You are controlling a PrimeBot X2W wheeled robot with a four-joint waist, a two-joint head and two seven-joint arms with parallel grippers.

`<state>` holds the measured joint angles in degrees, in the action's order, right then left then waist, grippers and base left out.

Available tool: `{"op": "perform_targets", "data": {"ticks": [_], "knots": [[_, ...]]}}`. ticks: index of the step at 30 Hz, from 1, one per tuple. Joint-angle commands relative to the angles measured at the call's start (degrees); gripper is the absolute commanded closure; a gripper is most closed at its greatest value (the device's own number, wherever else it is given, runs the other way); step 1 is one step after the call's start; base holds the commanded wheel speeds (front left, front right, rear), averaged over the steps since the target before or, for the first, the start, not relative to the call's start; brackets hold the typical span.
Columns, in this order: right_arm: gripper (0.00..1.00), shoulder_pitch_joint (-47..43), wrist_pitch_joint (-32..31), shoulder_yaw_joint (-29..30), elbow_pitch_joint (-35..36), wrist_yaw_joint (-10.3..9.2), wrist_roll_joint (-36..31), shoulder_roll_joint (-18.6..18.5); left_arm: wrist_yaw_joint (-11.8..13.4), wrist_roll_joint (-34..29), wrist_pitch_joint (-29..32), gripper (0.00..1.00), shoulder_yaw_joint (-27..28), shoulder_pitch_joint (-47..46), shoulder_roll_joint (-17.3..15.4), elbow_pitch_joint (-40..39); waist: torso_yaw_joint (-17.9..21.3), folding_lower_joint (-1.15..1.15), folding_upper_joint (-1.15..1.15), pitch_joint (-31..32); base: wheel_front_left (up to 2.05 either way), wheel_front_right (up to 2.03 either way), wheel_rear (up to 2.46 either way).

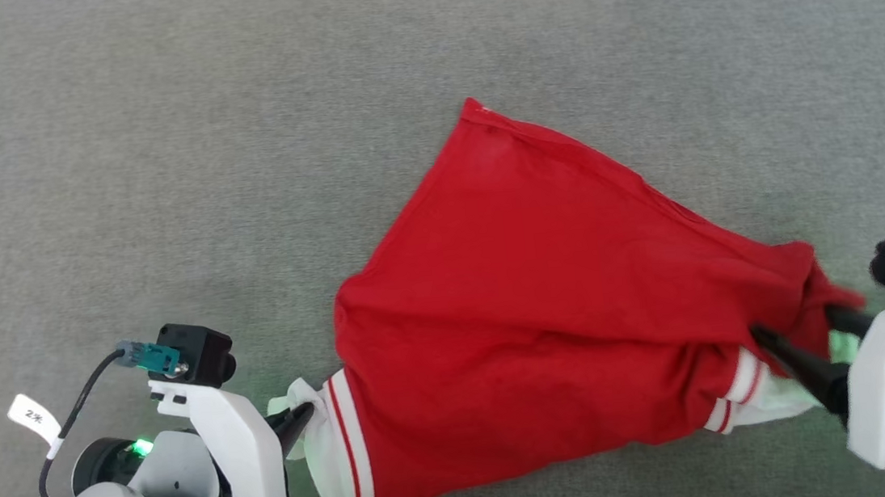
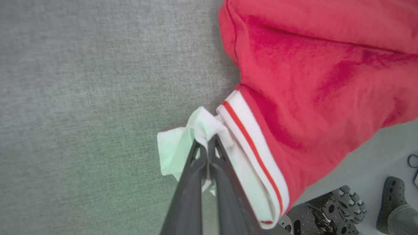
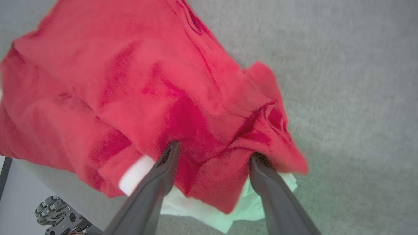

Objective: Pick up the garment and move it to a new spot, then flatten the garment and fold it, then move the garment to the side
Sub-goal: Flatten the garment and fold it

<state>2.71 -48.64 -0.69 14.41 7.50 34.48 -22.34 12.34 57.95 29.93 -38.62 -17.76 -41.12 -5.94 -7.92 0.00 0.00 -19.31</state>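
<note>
Garment: you have the red T-shirt lying on the grey tabletop, spread wide at the near edge and narrowing to a point at the far end.
Where it sits: right of centre in your head view, stretched between your two hands, with a white sleeve at each near corner.
Left hand: your left hand has its fingers pressed together on the bunched white left sleeve, just outside the red-and-white striped trim.
Left wrist view: the closed fingertips pinch a fold of white cloth, and the striped band runs beside them.
Right hand: your right hand has its fingers wide apart at the garment's right corner.
Right wrist view: red cloth drapes over and between the two spread tips. The right sleeve lies beneath, tinted green by the hand's light.
Grip on the right: the fingers touch the cloth but do not clamp it.
</note>
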Motion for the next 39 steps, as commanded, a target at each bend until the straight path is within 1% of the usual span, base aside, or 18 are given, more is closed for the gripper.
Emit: {"op": "perform_targets", "data": {"ticks": [1, 3, 6, 7, 9, 10, 12, 16, 22, 29, 34, 37, 39], "knots": [[0.00, -0.4, -1.3, 1.0, 4.4, -0.02, 0.0, 0.2, -0.4, 0.2, -0.6, 1.00, 0.0, 0.3, 0.4, 0.3, -0.8, 0.00, 0.00, 0.3, 0.00, 0.00, 0.00], [0.00, 0.4, -2.5, 2.1, 8.0, -0.02, -0.4, 0.7, -0.7, -0.1, -0.7, 1.00, -0.4, 0.2, 0.8, 0.6, -1.5, 0.00, 0.00, 0.5, 0.00, 0.00, 0.00], [0.00, 3.2, -3.3, 2.2, 12.4, -0.02, -1.4, 0.8, -1.1, -0.4, -1.0, 1.00, -0.9, -0.4, 1.5, 1.0, -2.7, 0.00, 0.00, 0.6, 0.00, 0.00, 0.00], [0.00, 3.2, -3.3, 2.2, 12.4, -0.02, -1.4, 0.8, -1.1, -0.4, -1.0, 1.00, -0.9, -0.4, 1.5, 1.0, -2.7, 0.00, 0.00, 0.6, 0.00, 0.00, 0.00], [0.00, 6.0, -2.5, 1.3, 13.0, -0.02, -2.2, 0.4, -1.4, -0.5, -1.2, 1.00, -1.2, -0.7, 2.2, 1.2, -3.5, 0.00, 0.00, 0.6, 0.00, 0.00, 0.00], [0.00, 7.7, -1.9, 0.3, 12.7, -0.02, -3.0, -0.4, -1.7, -0.3, -1.3, 1.00, -1.3, -0.9, 2.7, 1.4, -4.0, 0.00, 0.00, 0.6, 0.00, 0.00, 0.00], [0.00, 11.0, -0.6, -2.4, 10.7, -0.02, -2.6, -0.7, -2.3, 0.3, -1.8, 1.00, -1.4, -1.1, 3.5, 1.7, -4.9, 0.00, 0.00, 0.5, 0.00, 0.00, 0.00], [0.00, 18.5, 2.0, -8.0, 3.2, -0.02, -1.7, -2.6, -3.4, -0.3, -1.8, 1.00, -2.2, -2.4, 4.8, 2.9, -7.3, 0.00, 0.00, 0.0, 0.00, 0.00, 0.00], [0.00, 29.9, 5.5, -15.8, -11.5, -0.02, 0.3, -4.5, -5.4, -1.0, -1.8, 1.00, -3.9, -5.0, 7.8, 4.9, -12.0, 0.00, 0.00, -1.4, 0.00, 0.00, 0.00], [0.00, 41.3, 5.8, -24.0, -27.8, -0.02, 3.3, -6.9, -8.2, -1.9, -2.0, 1.00, -6.0, -8.0, 11.6, 7.8, -17.2, 0.00, 0.00, -3.6, 0.00, 0.00, 0.00], [0.00, 47.0, 4.3, -31.4, -37.5, -0.02, 4.5, -8.5, -10.0, -1.9, -2.4, 1.00, -6.9, -9.7, 13.9, 10.3, -20.2, 0.00, 0.00, -5.1, 0.00, 0.00, 0.00], [0.00, 48.1, 1.8, -36.3, -42.8, -0.02, 6.5, -8.5, -10.9, -1.8, -2.9, 1.00, -7.1, -10.5, 15.0, 11.8, -21.5, 0.00, 0.00, -5.9, 0.00, 0.00, 0.00], [0.00, 48.0, -1.1, -40.5, -45.9, -0.01, 7.9, -8.6, -11.5, -1.7, -3.1, 1.00, -7.3, -10.8, 15.5, 12.8, -22.1, 0.00, 0.00, -6.2, 0.00, 0.00, 0.00]]}}
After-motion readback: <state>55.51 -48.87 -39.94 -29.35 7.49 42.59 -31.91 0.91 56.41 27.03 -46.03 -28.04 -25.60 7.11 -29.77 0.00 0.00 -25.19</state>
